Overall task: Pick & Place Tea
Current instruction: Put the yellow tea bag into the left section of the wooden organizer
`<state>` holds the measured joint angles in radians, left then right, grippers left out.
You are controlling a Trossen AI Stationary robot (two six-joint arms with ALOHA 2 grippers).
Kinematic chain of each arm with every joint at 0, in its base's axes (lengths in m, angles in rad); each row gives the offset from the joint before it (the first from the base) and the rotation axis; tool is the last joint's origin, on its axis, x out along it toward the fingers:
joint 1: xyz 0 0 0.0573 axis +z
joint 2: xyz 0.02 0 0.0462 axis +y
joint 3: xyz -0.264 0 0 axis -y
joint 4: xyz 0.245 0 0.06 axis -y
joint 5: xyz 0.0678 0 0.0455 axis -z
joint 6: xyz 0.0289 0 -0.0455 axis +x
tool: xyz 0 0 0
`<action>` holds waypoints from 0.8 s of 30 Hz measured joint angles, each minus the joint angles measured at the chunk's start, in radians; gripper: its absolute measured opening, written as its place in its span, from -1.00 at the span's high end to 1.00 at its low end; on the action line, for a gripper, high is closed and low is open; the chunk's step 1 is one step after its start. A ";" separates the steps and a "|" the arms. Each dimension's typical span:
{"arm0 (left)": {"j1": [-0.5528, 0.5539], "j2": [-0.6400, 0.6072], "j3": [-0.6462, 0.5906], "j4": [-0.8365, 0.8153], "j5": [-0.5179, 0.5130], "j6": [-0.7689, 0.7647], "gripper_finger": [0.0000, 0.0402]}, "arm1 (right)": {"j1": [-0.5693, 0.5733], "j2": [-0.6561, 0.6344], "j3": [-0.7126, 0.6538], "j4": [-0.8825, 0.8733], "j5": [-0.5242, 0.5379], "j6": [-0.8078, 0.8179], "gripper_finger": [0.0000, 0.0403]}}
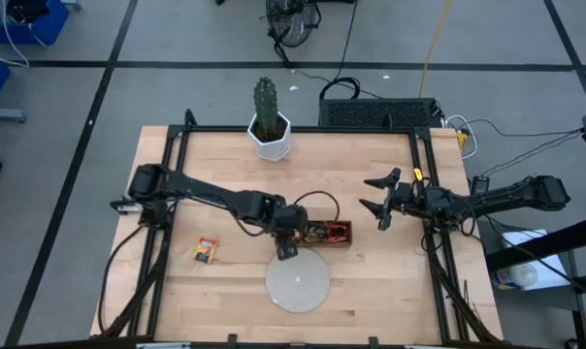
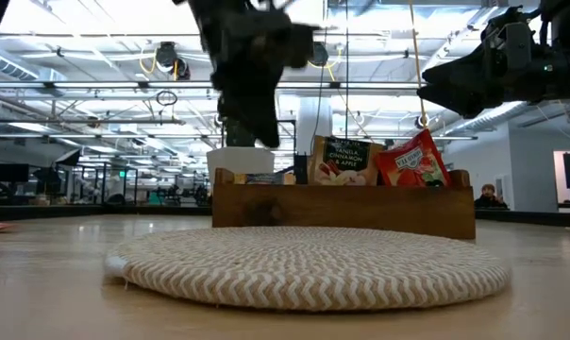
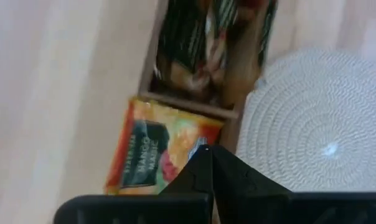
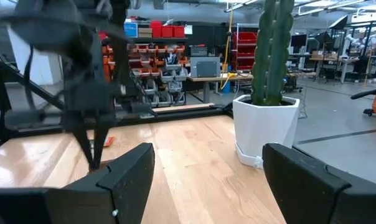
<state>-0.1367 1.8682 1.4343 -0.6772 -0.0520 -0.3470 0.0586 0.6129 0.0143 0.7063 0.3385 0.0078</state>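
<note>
Left gripper [image 3: 208, 163] pinched shut on nothing, beside wooden tray [image 3: 235, 112], woven disc [image 3: 312, 118] just beyond. Right gripper [image 1: 382, 201] waits wide, well apart.

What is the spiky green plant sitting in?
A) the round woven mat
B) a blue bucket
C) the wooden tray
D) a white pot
D. The cactus stands in a white pot at the table's far edge, well apart from the wooden tray and the round woven mat; the right wrist view shows the same white pot under it.
</note>
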 joint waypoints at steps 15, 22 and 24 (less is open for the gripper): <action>-0.003 0.118 -0.006 -0.020 0.044 -0.048 0.99 | 0.000 0.001 0.000 0.000 0.000 0.000 -0.38; -0.002 0.137 -0.007 -0.023 0.045 -0.051 1.00 | 0.000 0.003 0.000 0.000 0.000 0.000 -0.38; -0.002 0.148 -0.007 -0.022 0.052 -0.052 1.00 | 0.000 0.003 0.000 -0.001 0.000 0.000 -0.38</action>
<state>-0.1387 2.0160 1.4271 -0.6990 -0.0002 -0.3986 0.0586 0.6159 0.0144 0.7056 0.3384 0.0074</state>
